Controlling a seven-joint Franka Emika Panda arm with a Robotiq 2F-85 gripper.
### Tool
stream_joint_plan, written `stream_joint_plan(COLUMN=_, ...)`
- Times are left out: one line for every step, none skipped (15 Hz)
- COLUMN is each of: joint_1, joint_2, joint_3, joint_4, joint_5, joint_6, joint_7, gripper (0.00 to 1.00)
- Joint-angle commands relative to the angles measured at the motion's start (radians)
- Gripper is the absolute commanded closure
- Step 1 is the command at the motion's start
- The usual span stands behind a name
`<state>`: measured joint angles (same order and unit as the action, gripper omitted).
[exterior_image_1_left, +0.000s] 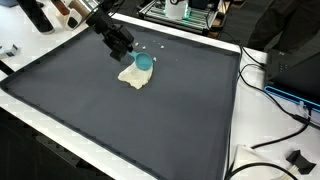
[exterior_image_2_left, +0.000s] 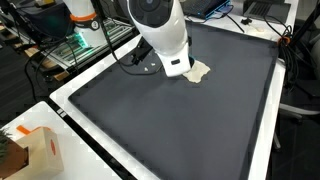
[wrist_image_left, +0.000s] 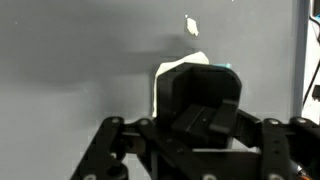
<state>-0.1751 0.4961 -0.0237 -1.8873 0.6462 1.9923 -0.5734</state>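
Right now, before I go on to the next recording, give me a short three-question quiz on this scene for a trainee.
1. True or false: the small blue plastic cup stands far from the crumpled cream cloth on the dark grey table mat.
2. What is nearest to the robot's black fingers?
A. the blue cup and the cloth
B. a green bottle
C. a metal spoon
3. In an exterior view, what stands off the mat on the white table edge?

Key
1. False: the cup is right at the cloth.
2. A
3. A brown cardboard box.
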Motion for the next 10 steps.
stream_joint_plan(joint_1=-0.007, joint_2=0.01, joint_3=0.001, joint_4=-0.034, joint_5=-0.048, joint_6=0.065, joint_7=0.0, gripper=0.81)
stream_joint_plan(joint_1=-0.005, joint_2=0.006, joint_3=-0.002, joint_4=-0.043, joint_5=-0.052, joint_6=0.08, joint_7=0.005, gripper=0.81)
stream_joint_plan(joint_1=-0.005, joint_2=0.003, joint_3=-0.004, joint_4=-0.052, joint_5=-0.055, joint_6=0.094, joint_7=0.007, gripper=0.81)
stream_joint_plan(joint_1=-0.006, joint_2=0.0, joint_3=-0.005, joint_4=-0.06, joint_5=-0.056, joint_6=0.104, joint_7=0.006, gripper=0.81)
stream_joint_plan(joint_1=-0.005, joint_2=-0.002, joint_3=-0.007, joint_4=-0.066, joint_5=-0.057, joint_6=0.114, joint_7=0.009, gripper=0.81)
stream_joint_plan(joint_1=-0.004, joint_2=-0.004, joint_3=-0.008, joint_4=-0.071, joint_5=-0.059, joint_6=0.126, joint_7=0.013, gripper=0.81)
stream_joint_plan(joint_1=-0.003, joint_2=-0.006, joint_3=-0.009, joint_4=-0.076, joint_5=-0.061, joint_6=0.139, joint_7=0.016, gripper=0.81)
stream_joint_plan(joint_1=-0.001, joint_2=-0.003, joint_3=-0.009, joint_4=-0.073, joint_5=-0.064, joint_6=0.145, joint_7=0.021, gripper=0.81)
stream_joint_plan(joint_1=0.001, joint_2=0.002, joint_3=-0.007, joint_4=-0.067, joint_5=-0.064, joint_6=0.151, joint_7=0.023, gripper=0.81)
stream_joint_plan(joint_1=-0.001, joint_2=0.007, joint_3=-0.001, joint_4=-0.059, joint_5=-0.052, joint_6=0.156, joint_7=0.014, gripper=0.81)
